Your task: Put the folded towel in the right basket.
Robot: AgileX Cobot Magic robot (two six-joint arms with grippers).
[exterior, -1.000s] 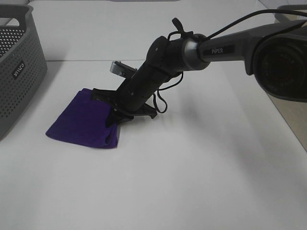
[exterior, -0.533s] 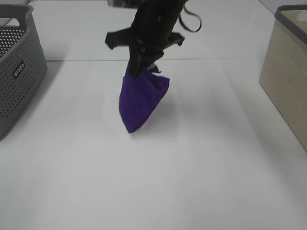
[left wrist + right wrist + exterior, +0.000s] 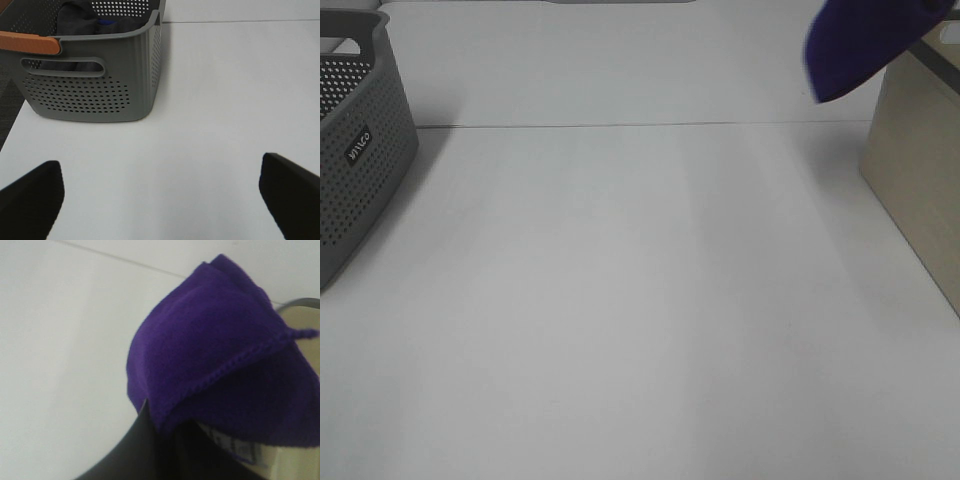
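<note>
The folded purple towel hangs in the air at the top right of the high view, just left of the beige right basket and level with its dark rim. In the right wrist view the towel fills about a third of the picture. My right gripper is shut on it, its tips buried in the cloth, and the basket's rim shows just behind. The right arm itself is out of the high view. My left gripper is open and empty above the table.
A grey perforated basket stands at the left edge of the white table. In the left wrist view this grey basket holds dark clothes and has an orange handle.
The right gripper lifted the towel off the table at the left, then carried it up and right to beside the beige basket. The arm has left the high view.
</note>
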